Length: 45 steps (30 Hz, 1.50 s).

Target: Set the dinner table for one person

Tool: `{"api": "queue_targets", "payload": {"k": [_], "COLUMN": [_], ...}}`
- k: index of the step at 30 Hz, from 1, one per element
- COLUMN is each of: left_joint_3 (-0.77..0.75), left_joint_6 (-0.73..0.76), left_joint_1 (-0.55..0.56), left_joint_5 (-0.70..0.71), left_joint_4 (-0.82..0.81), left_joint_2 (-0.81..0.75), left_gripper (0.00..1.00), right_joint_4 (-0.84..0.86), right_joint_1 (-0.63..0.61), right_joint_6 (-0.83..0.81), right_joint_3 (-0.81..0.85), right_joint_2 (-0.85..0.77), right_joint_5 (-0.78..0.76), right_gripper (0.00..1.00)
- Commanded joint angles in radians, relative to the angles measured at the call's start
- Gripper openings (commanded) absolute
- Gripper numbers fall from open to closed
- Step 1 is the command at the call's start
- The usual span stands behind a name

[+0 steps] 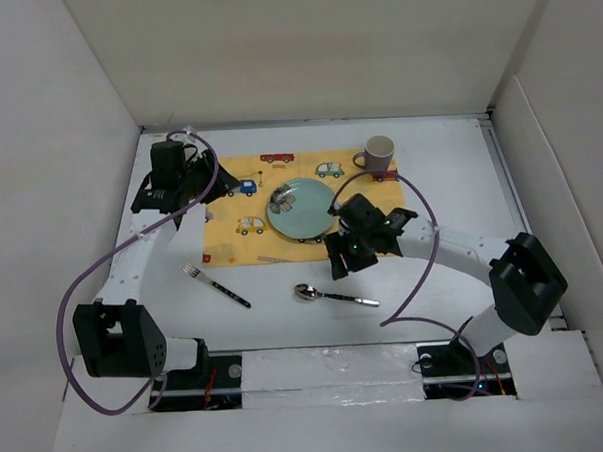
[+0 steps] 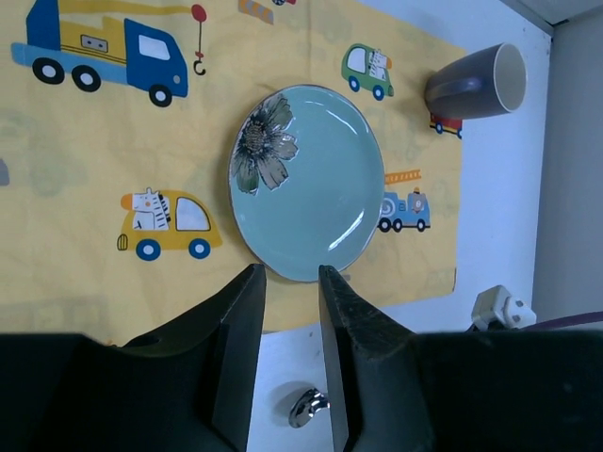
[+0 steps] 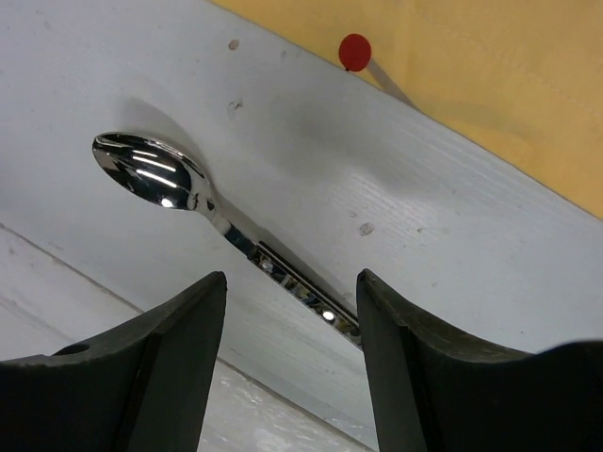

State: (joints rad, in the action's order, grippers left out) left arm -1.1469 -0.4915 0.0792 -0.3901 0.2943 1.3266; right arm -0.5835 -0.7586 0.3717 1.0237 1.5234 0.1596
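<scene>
The white dinner table [image 1: 450,179] bears a yellow placemat [image 1: 250,203] printed with cartoon vehicles. A light blue plate [image 1: 301,208] with a flower print lies on the mat and also shows in the left wrist view [image 2: 306,179]. A grey mug [image 1: 378,155] stands at the mat's far right corner. A spoon [image 1: 335,296] lies on the bare table in front of the mat. My right gripper [image 1: 340,259] hovers open and empty just above it, over the spoon handle [image 3: 283,278]. A fork [image 1: 216,285] lies at front left. My left gripper [image 1: 202,185] is open and empty over the mat's far left.
White panels wall the table at the back and both sides. The mug also shows in the left wrist view [image 2: 476,85], lying toward the upper right. The spoon's bowl [image 2: 309,407] shows between the left fingers, far below them. Purple cables loop along both arms.
</scene>
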Motion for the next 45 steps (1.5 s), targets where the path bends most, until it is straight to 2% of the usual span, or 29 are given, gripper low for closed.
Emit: {"api": "queue_targets", "payload": {"k": [1,4,11,15,17,18,19,20,21,22,29,31,33,34,37,38,45], "left_joint_3": [-0.037,-0.030,-0.001,0.035,0.042,0.049,0.050,0.052,0.055,0.055,0.038,0.026,0.015,0.015,0.038,0.045,0.160], "left_joint_6": [-0.002,-0.012,-0.025,-0.041,-0.041,-0.044,-0.045,-0.044,-0.045,-0.047,-0.041,-0.039,-0.053,-0.058,-0.076,-0.082,-0.171], "left_joint_1": [0.002,0.002,0.002,0.002,0.002,0.002,0.002,0.002,0.002,0.002,-0.009,-0.018,-0.027,-0.041,-0.041,-0.041,-0.041], "left_joint_5": [0.030,0.040,0.059,0.056,0.056,0.054,0.054,0.057,0.059,0.063,0.172,0.210,0.278,0.289,0.316,0.321,0.422], "left_joint_4": [0.025,0.032,0.029,0.011,0.006,0.003,-0.001,-0.004,-0.006,-0.009,0.052,0.072,0.112,0.121,0.131,0.138,0.242], "left_joint_2": [-0.041,-0.055,-0.089,-0.109,-0.112,-0.112,-0.112,-0.112,-0.109,-0.109,-0.107,-0.109,-0.109,-0.110,-0.136,-0.156,-0.179], "left_gripper": [0.27,0.27,0.27,0.27,0.27,0.27,0.27,0.27,0.27,0.27,0.27,0.27,0.20,0.17,0.05,0.00,0.00], "right_joint_4": [-0.051,-0.073,-0.134,-0.127,-0.125,-0.121,-0.116,-0.095,-0.084,-0.073,-0.134,-0.153,-0.157,-0.145,-0.096,-0.099,-0.111], "right_joint_1": [-0.056,-0.077,-0.088,-0.133,-0.146,-0.146,-0.156,-0.156,-0.156,-0.156,-0.127,-0.065,-0.004,0.069,0.212,0.238,0.358], "right_joint_6": [-0.039,-0.048,0.004,0.077,0.105,0.114,0.122,0.128,0.116,0.110,0.078,0.073,0.067,0.062,0.062,0.061,0.040], "right_joint_3": [0.053,0.059,0.069,0.056,0.055,0.056,0.055,0.052,0.050,0.050,0.153,0.215,0.252,0.266,0.347,0.422,0.717], "right_joint_2": [0.063,0.112,0.219,0.244,0.242,0.241,0.241,0.233,0.218,0.209,0.063,0.012,-0.005,-0.003,0.085,0.165,0.478], "right_joint_5": [-0.011,0.027,-0.005,-0.064,-0.112,-0.117,-0.126,-0.124,-0.109,-0.079,-0.060,-0.057,-0.072,-0.086,-0.075,-0.078,-0.111], "right_gripper": [0.63,0.63,0.62,0.54,0.44,0.29,0.29,0.13,0.03,0.00,0.00,0.00,0.00,0.00,0.00,0.00,0.00]}}
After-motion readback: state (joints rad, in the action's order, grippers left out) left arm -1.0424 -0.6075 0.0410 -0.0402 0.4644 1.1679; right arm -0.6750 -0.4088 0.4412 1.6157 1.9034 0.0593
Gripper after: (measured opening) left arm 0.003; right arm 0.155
